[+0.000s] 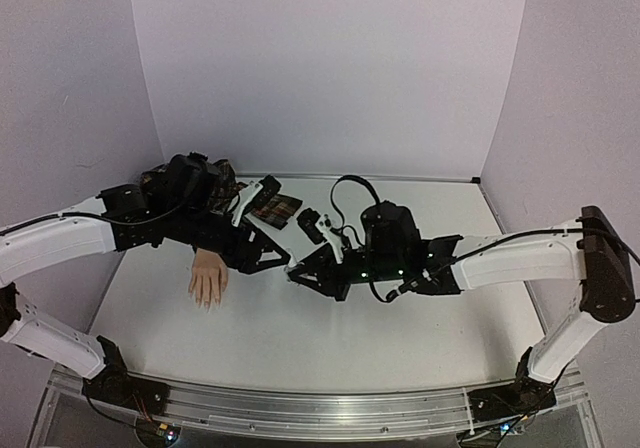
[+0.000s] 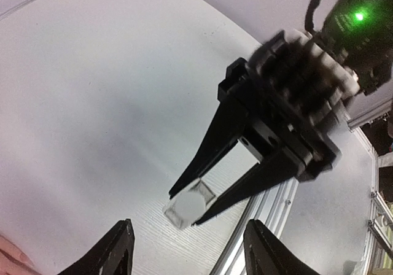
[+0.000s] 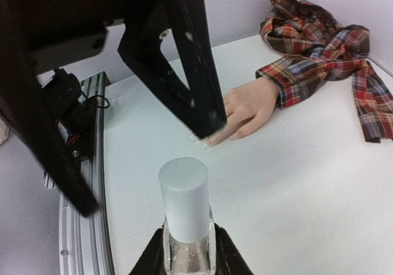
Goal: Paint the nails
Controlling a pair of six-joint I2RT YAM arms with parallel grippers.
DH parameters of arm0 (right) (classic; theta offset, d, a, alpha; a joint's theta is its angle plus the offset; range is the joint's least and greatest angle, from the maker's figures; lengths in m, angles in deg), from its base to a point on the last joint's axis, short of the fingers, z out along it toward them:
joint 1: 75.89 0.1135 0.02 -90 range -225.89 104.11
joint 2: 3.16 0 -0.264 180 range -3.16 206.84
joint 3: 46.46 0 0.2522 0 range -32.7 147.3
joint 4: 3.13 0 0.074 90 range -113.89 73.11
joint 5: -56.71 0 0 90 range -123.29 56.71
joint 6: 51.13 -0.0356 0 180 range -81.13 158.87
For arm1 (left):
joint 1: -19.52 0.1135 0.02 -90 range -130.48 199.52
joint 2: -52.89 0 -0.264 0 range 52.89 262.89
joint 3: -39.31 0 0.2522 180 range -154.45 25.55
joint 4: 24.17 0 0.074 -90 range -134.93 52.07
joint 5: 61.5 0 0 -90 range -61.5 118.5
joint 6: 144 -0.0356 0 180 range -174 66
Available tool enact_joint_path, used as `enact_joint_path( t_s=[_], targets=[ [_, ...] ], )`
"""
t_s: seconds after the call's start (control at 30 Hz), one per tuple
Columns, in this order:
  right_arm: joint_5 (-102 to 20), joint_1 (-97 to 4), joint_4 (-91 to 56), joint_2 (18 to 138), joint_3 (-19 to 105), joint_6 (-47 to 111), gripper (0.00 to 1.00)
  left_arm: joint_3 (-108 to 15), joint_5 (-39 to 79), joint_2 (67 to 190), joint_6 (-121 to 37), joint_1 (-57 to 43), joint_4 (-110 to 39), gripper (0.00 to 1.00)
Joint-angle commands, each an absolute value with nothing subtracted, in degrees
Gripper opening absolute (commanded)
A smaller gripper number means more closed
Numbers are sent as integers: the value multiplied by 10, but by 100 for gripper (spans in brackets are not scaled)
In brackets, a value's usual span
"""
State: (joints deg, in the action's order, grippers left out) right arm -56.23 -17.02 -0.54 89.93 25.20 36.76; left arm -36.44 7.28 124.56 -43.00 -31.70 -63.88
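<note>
The small clear bottle (image 3: 187, 256) is pinched at its glass body by the right claw (image 3: 188, 241). It is held upright well above the bench (image 3: 295, 183), and the white cap (image 3: 184, 192) is left free above the jaws. This low grip is judged to be chosen so that the body is kept from turning while the cap is reached from above.

The left claw (image 2: 189, 229) is spread wide, with nothing between its fingers. It is lined up with the bottle, which is seen straight ahead of it in the left wrist view. The spread is judged to be meant for closing on the cap.

The nails (image 3: 209, 141) are found at the fingertips of the mannequin hand (image 3: 249, 109). The hand is laid palm down on the bench near the bottle, on the left arm's side. Its plaid sleeve (image 3: 325, 48) is bunched up beyond the wrist. Laid flat this way, the nails are turned upward, where a brush could be brought to them. They look pale, and no colour is seen on them. With the cap on and no brush out, the painting is judged not yet begun.
</note>
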Motion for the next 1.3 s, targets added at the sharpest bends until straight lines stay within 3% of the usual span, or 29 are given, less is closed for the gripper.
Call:
enact_joint_path(
  t_s=[0.0, 0.3, 0.6, 0.87, 0.97, 1.03, 1.13, 1.27],
  targets=[
    [-508, -167, 49, 819, 229, 318, 0, -307, 64, 1171, -322, -317, -476, 69],
    [-601, -168, 48, 794, 239, 297, 0, -315, -55, 1224, -246, -317, -319, 69],
    [-638, -169, 33, 787, 260, 288, 0, -334, -113, 1238, -263, -318, -316, 37],
    [-655, -169, 1, 797, 289, 304, 0, -341, -133, 1243, -280, -317, -340, 25],
    [-646, -169, -12, 802, 301, 309, 0, -347, -125, 1242, -288, -317, -351, 10],
    [-622, -169, -25, 805, 308, 313, 0, -355, -105, 1240, -292, -317, -361, 2],
    [-516, -165, -34, 809, 308, 309, 0, -365, -44, 1240, -297, -319, -382, 0],
    [-202, -118, -27, 821, 315, 321, 0, -391, 177, 1252, -287, -344, -438, 0]
  ],
)
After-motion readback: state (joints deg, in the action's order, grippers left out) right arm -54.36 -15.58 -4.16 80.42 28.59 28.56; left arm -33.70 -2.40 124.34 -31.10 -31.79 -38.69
